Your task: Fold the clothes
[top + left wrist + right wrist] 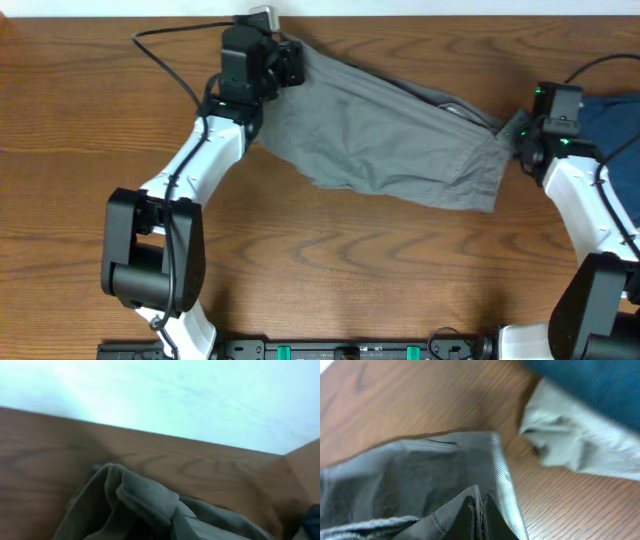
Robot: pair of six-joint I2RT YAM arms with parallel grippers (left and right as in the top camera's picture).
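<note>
Wooden table [330,260] carried both arms. Grey shorts [390,140] hung above mid-table, rumpled, stretched slantwise from right arm toward far-left corner. Right gripper [476,515] sat at shorts' right end: fingers pressed together, pinching fabric fold, ribbed hem just beside them. Blue garment [612,118] lay at right edge, overlapping pale cloth [580,447]. Left gripper [290,62] was at shorts' far corner. Fabric bunched below wrist camera, fingers closed on it. White wall [200,395] stood behind table.

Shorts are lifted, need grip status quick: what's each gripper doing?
Left gripper: at a corner of the shorts, closed on the fabric.
Right gripper: closed on the shorts' edge.
</note>
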